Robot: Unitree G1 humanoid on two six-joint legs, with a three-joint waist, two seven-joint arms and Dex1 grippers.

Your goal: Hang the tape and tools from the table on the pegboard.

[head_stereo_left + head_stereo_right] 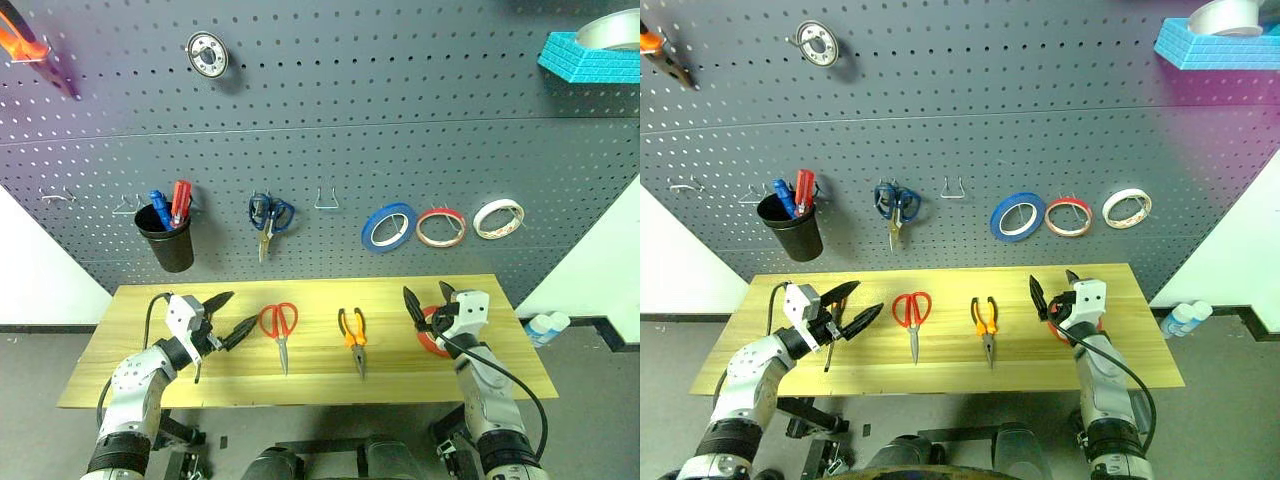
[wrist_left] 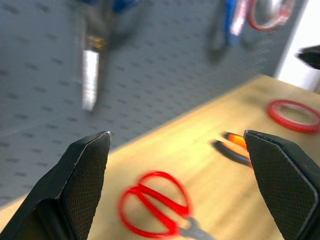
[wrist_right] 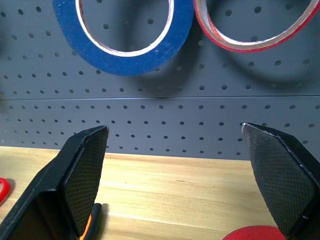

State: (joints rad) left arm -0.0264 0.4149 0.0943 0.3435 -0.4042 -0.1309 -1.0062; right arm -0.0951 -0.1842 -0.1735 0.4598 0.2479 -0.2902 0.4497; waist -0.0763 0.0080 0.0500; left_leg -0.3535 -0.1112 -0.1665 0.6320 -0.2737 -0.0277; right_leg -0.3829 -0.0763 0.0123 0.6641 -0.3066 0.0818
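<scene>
Left gripper (image 1: 228,315) wide apart, empty, level over the table (image 1: 130,375), aimed toward the red scissors (image 1: 279,330) just beside it. Right gripper (image 1: 428,297) also spread, empty, above the red tape (image 1: 431,338) at the table's right end. Pliers (image 1: 352,335) lie between scissors and tape.

Scissors: probably light, stiff, flat to the wood; handle loops look the best hold. Pliers likely heavier. Tape is rigid; pinch the rim. Pegboard (image 1: 330,150) stands behind.

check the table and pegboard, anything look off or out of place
Nothing looks damaged or spilled. The red scissors, pliers and red tape lie flat on the table, not yet hung. Both pincers, left and right, are open and empty.
</scene>
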